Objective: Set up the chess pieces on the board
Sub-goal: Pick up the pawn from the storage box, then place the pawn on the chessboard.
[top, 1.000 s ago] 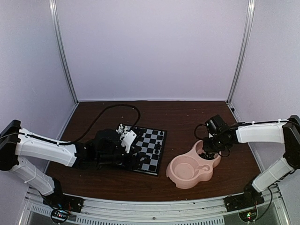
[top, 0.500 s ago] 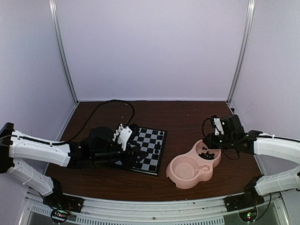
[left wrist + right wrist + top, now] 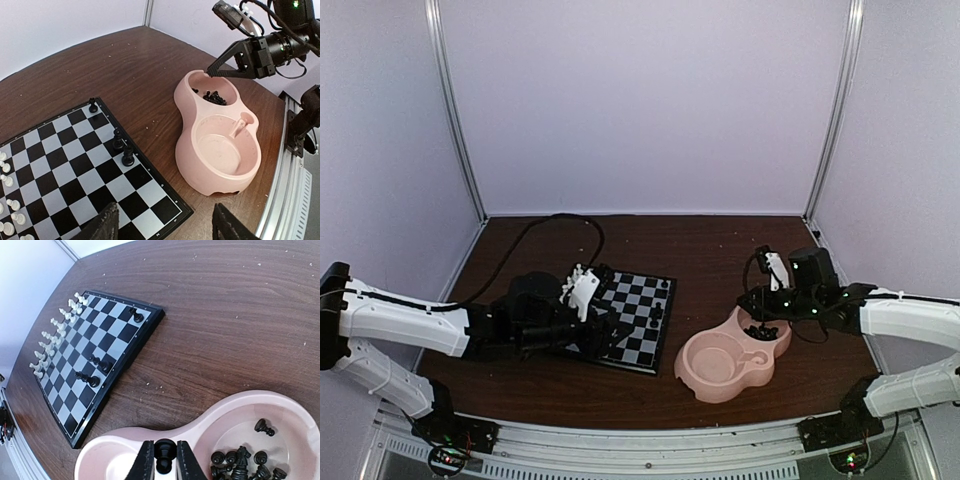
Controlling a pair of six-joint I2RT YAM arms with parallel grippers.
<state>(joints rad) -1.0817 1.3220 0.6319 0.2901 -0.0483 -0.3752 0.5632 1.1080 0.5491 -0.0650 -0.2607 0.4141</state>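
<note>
Now one board [image 3: 75,165] lies on the table [image 3: 225,315], with one pink two-bowl dish [image 3: 200,165] just beside it. Three black pieces stand on the board: a corner piece [image 3: 93,105] alone, and a pair [image 3: 118,140] on neighbouring squares near the edge facing the dish. White pieces [image 3: 60,325] fill two rows along the opposite edge, too small to count surely. A heap [image 3: 240,460] of loose black pieces lies in the dish's smaller bowl; the frame edge cuts some off, so no sure count. The right gripper [image 3: 164,446], above the dish, is clamped on one black pawn [image 3: 164,456]. The left gripper [image 3: 165,227] hangs over the board, jaws apart, gripping nothing.
</note>
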